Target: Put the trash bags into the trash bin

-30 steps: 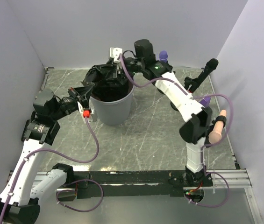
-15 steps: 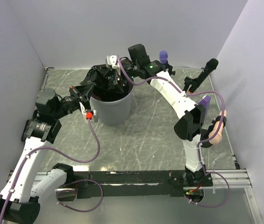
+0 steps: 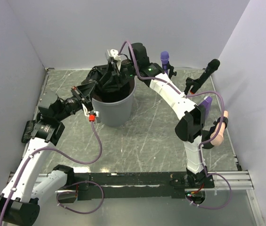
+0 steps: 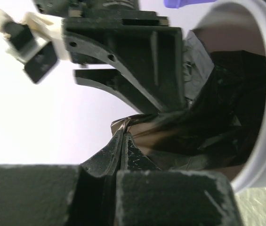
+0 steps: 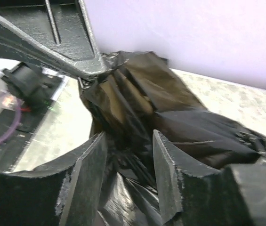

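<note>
The light grey trash bin [image 3: 116,109] stands at the back middle of the table. A black trash bag [image 3: 105,81] is crumpled in its mouth and spills over the back left rim. My left gripper [image 3: 88,88] is shut on a thin edge of the bag [image 4: 208,117] just outside the bin rim [image 4: 264,99]. My right gripper [image 3: 116,69] hovers over the bin mouth. It is open [image 5: 129,141], with bag folds [image 5: 137,101] lying between its fingers [image 5: 170,174]. The bin's inside is mostly hidden by the bag.
A purple-capped object [image 3: 165,58] stands behind the right arm. A black microphone-shaped object [image 3: 207,71], a purple piece [image 3: 207,101] and a peach object [image 3: 220,130] lie along the right wall. Grey walls close in the back and both sides.
My right gripper has moved toward the front from beside the bin's back rim to above the bag in its mouth. My left gripper has kept its grip and stayed nearly in place.
</note>
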### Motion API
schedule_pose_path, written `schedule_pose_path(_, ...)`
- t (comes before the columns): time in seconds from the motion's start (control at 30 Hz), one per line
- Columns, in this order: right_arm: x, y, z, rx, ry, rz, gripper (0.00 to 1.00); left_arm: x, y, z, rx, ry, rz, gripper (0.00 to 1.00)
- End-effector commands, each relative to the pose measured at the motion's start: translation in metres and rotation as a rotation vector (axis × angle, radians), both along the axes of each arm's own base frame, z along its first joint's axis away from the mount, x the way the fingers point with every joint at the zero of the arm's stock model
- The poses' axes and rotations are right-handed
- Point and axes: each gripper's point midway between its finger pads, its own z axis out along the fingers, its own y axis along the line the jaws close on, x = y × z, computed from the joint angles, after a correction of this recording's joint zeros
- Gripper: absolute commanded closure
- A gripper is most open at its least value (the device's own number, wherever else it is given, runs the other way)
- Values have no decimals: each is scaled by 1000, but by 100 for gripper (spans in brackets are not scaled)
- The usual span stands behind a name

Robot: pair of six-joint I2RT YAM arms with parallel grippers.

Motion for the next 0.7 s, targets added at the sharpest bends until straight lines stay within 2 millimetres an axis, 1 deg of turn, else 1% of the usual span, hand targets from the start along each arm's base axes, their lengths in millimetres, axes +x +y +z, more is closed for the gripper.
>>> schedule_pose_path(0.0, -17, 2, 5, 19, 73, 79, 51, -4, 0, 35, -67, -121, 0, 98)
schedule_pose_path(0.13, -17, 2, 13, 24, 78, 64, 51, -4, 4, 42, -88, -132, 27, 98)
schedule_pose_path(0.2, -15, 4, 14, 27, 75, 49, 54, -7, 5, 43, -97, -132, 30, 98)
schedule_pose_path(0.27, -13, 6, 15, 29, 61, 33, 62, -11, 7, 45, -108, -134, 37, 98)
schedule_pose_path(0.3, -11, 6, 14, 25, 55, 21, 69, -12, 9, 45, -109, -133, 44, 98)
schedule_pose_path(0.37, -9, 7, 12, 18, 20, 3, 95, -16, 13, 46, -111, -129, 62, 98)
schedule_pose_path(0.4, -7, 6, 14, 12, 6, -17, 100, -17, 15, 43, -112, -113, 72, 99)
schedule_pose_path(0.43, -3, 2, 17, 3, -15, -56, 100, -19, 18, 40, -108, -92, 84, 99)
schedule_pose_path(0.5, 0, -6, 23, -1, -79, -91, 100, -24, 22, 25, -95, -7, 102, 99)
schedule_pose_path(0.53, -4, -13, 29, -3, -127, -108, 100, -28, 23, 18, -99, 42, 103, 99)
schedule_pose_path(0.6, -15, -28, 33, -15, -208, -117, 100, -40, 24, -7, -69, 176, 98, 99)
schedule_pose_path(0.63, -22, -36, 36, -17, -249, -121, 100, -47, 22, -15, -59, 217, 79, 99)
schedule_pose_path(0.67, -29, -42, 33, -28, -275, -120, 100, -56, 19, -23, -59, 259, 55, 99)
